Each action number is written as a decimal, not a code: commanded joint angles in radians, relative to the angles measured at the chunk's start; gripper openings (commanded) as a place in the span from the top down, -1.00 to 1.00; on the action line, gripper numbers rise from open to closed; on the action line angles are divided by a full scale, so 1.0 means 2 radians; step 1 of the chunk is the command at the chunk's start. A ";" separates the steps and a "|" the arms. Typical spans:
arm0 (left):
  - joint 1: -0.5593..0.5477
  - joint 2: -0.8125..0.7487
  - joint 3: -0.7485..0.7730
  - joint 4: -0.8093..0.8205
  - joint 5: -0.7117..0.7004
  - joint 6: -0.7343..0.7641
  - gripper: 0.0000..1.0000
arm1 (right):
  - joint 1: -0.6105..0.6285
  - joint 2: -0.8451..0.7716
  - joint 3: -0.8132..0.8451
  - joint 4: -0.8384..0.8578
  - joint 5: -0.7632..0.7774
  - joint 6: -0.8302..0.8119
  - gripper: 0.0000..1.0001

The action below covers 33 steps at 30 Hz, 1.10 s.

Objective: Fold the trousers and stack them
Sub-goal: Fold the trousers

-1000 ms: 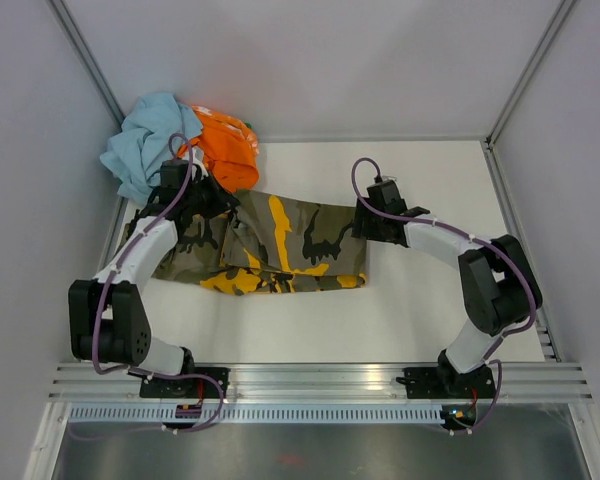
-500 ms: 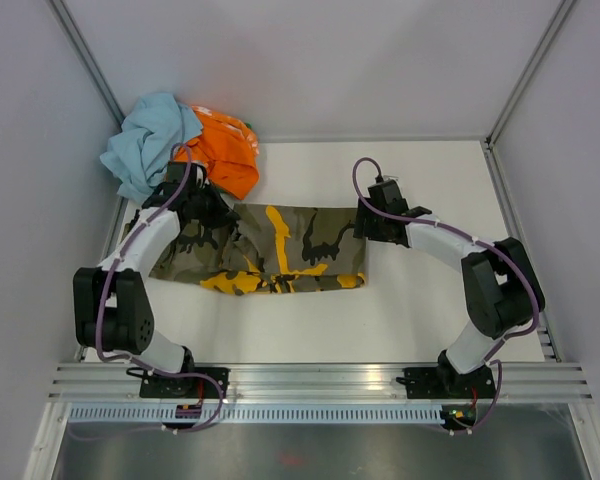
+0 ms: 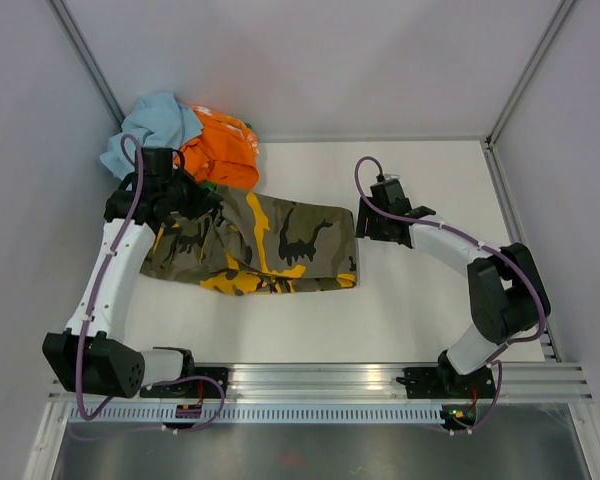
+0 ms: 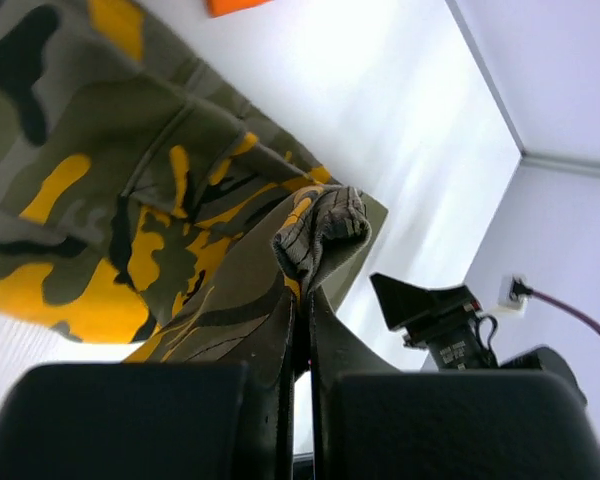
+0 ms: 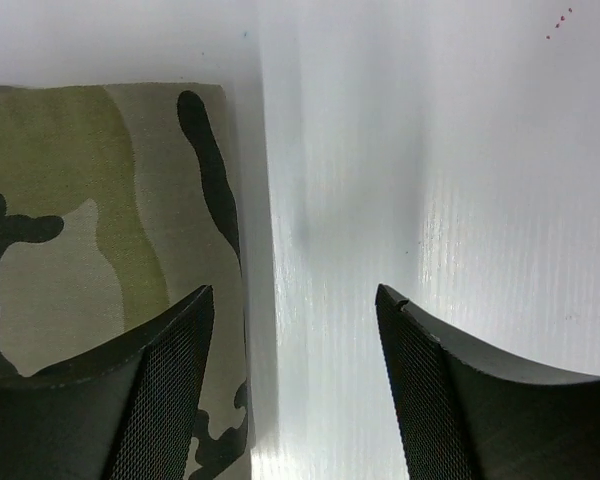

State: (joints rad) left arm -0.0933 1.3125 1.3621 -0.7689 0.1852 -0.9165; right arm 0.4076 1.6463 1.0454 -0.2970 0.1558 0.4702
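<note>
I am keeping the left gripper point(image 3: 170, 195) clenched on a bunched fold at the ten o'clock end of the trousers point(image 3: 260, 245); the wrist view is showing camouflage cloth pinched between its closed fingers. Over the last second it has been reaching out further towards ten o'clock, dragging that end with it. The whole garment has been sliding a little towards nine o'clock on the table point(image 3: 420, 300) and turning slightly askew.

The trousers are lying left of centre, long axis running roughly nine to three, already doubled over. At their three o'clock edge the right gripper point(image 5: 292, 300) is hovering with its jaws released, holding nothing. One finger is over the hem and the other over bare table, and it has barely moved.

Further out at eleven o'clock, a blue cloth point(image 3: 150, 125) and an orange garment point(image 3: 220, 150) are sitting heaped in the corner. I am judging this drag as lifting and straightening the held end of the folded trousers.
</note>
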 commanded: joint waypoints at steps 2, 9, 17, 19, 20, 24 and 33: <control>-0.003 -0.040 -0.050 -0.072 -0.074 -0.100 0.95 | -0.004 -0.025 -0.010 0.000 -0.008 -0.013 -0.44; -0.002 -0.027 -0.133 0.028 -0.122 -0.045 0.95 | -0.004 -0.024 -0.013 0.005 -0.044 -0.017 -0.40; 0.011 0.098 -0.099 0.058 -0.155 0.077 0.68 | -0.004 -0.029 -0.019 0.011 -0.076 -0.014 -0.37; 0.011 0.105 -0.098 0.038 -0.168 0.072 -0.03 | -0.004 -0.034 -0.023 0.011 -0.076 -0.014 -0.37; 0.011 0.100 -0.108 0.037 -0.174 0.072 -0.82 | -0.004 -0.038 -0.024 0.012 -0.076 -0.015 -0.37; 0.011 0.050 -0.133 0.037 -0.175 0.095 -0.99 | -0.004 -0.038 -0.023 0.010 -0.076 -0.015 -0.38; -0.004 -0.105 -0.212 -0.007 -0.123 0.105 -0.40 | -0.003 -0.032 0.023 -0.015 -0.109 -0.021 -0.37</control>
State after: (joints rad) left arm -0.0830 1.1519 1.0019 -0.7258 -0.1089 -0.7147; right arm 0.4034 1.6089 1.0187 -0.3264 -0.0269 0.4431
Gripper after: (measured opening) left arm 0.741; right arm 0.687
